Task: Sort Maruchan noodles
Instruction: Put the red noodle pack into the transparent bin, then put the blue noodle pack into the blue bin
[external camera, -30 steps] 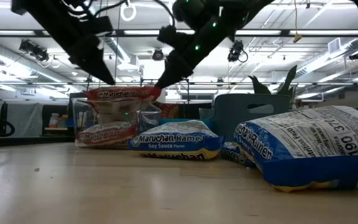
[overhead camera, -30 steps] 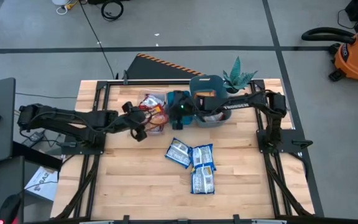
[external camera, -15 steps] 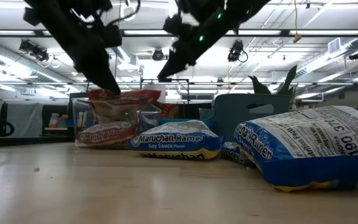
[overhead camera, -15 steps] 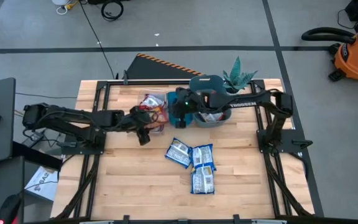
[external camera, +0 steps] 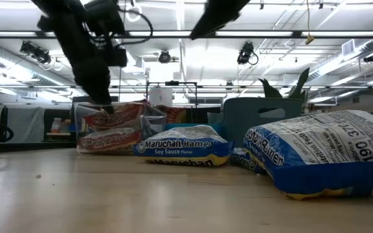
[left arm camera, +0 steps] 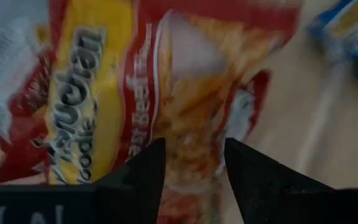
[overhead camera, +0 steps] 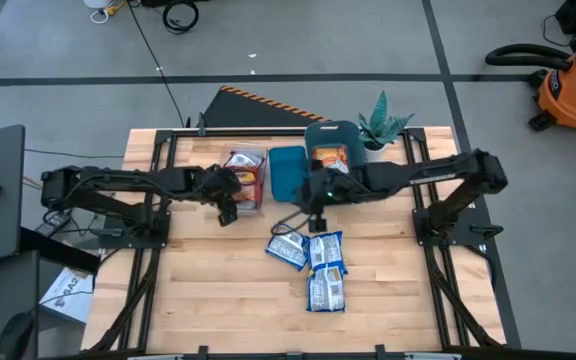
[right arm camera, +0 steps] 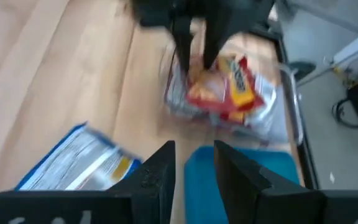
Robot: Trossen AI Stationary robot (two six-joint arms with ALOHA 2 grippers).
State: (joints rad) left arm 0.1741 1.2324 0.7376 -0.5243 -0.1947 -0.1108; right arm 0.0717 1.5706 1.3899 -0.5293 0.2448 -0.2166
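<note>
A: So, from the bench's left edge: where does the left tool [overhead camera: 230, 203] stand?

B: Over the clear tub [overhead camera: 247, 170] near the bench's back edge, its fingers spread, nothing between them. The left wrist view looks straight down on a red beef packet [left arm camera: 185, 93] lying in that tub. The low view shows the arm's tip at the top of the red pile [external camera: 112, 116].

A: Then its job there looks finished?

B: I'd judge so. Best to lift straight up, fingers wide, so no wrapper drags out with it.

A: And the right tool [overhead camera: 313, 203]?

B: It hangs by the front edge of the blue lid [overhead camera: 287, 173], just behind the three blue soy sauce packets [overhead camera: 311, 262] in the middle of the bench. Its fingers show a narrow gap in the right wrist view and hold nothing.

A: So a blue packet is next?

B: Likely. The nearest one [overhead camera: 288, 245] overlaps its neighbour, so I'd come down on its free edge, pinch the crinkly seam rather than the flat face, and lift slowly to check only one rises.

A: Where should it go?

B: The grey-blue bin [overhead camera: 330, 155] holds orange packets, so I can't tell which container blue belongs in.
</note>
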